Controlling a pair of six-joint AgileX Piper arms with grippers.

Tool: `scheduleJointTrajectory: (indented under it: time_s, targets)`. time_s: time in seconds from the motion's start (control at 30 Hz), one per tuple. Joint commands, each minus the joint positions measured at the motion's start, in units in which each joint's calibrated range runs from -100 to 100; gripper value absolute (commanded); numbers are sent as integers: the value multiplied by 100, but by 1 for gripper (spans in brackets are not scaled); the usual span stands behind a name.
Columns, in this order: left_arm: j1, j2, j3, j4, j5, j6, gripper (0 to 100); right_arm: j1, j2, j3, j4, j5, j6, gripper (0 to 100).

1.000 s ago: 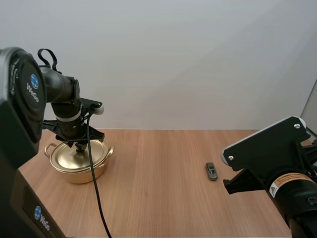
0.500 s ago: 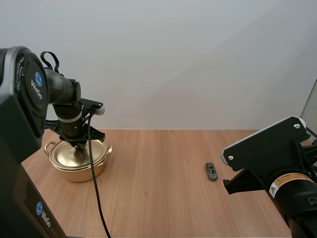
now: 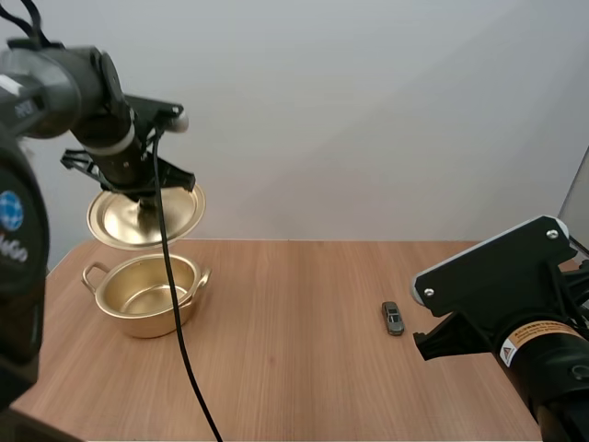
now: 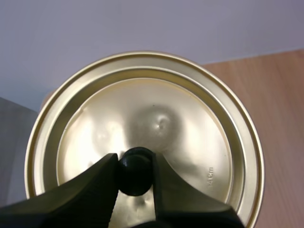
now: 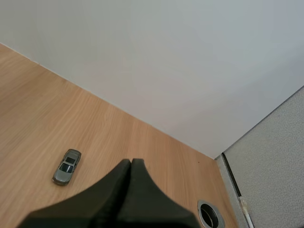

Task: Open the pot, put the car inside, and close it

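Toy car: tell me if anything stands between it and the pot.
Nothing on the table does: bare wood runs from the toy car to the open pot. The lid, though, hangs above the pot, pinched by its knob in the left pincer, so a drop from above may be blocked.

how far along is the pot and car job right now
Done: the lid is off the pot, which stands open. In hand: the left gripper holds the lid by its black knob in the air above the pot. Left: the car lies on the table near the right gripper, shut on nothing; it must go into the pot, then the lid goes back on.
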Motion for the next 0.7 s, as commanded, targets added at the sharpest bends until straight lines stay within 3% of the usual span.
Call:
scheduleJointTrajectory:
  time_s: [0.0, 0.27, 0.43, 0.67]
  targets:
    - [2, -567, -1182, -319, 525, 15, 0, 1, 127, -1, 59, -66, -1, 0]
    - [2, -1496, -3668, -737, 1464, 169, 0, 1, 1283, -52, 198, -1860, -1, 0]
    - [2, -1501, -5060, -1209, 1923, 241, 0, 1, 2877, -405, 687, -1853, -1, 0]
    - [2, -1489, -5852, -1278, 1923, 241, 0, 1, 4847, -1652, 768, -1131, 147, 0]
